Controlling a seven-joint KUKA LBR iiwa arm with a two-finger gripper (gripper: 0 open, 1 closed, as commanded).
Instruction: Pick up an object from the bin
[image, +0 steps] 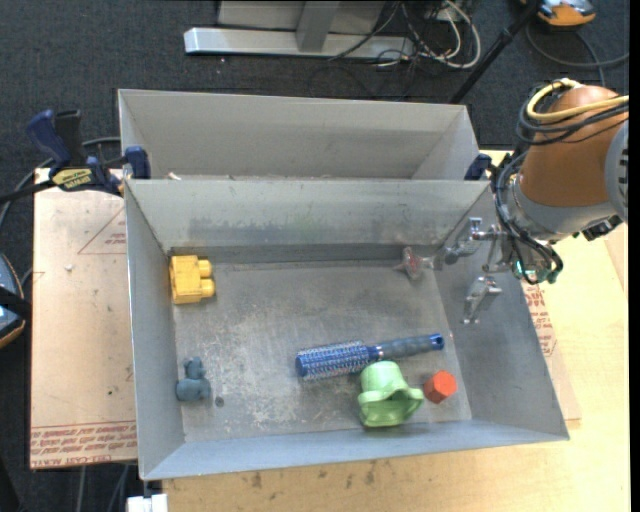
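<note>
My gripper (472, 270) hangs over the bin's right wall, near the back right corner, with its two metal fingers apart and nothing between them. A small pinkish-grey piece (412, 263) lies by the back wall just left of it. Lower down on the floor, a blue hairbrush (365, 355) lies flat with its handle pointing right. A green cup-like thing (386, 396) rests on its side just in front of the brush. A small red-orange piece (440, 386) sits to the right of the green thing.
A yellow block (190, 278) sits at the left near the back wall. A small grey-blue piece (192, 382) lies at the front left. The bin's walls slope inward, and the arm comes in from the right.
</note>
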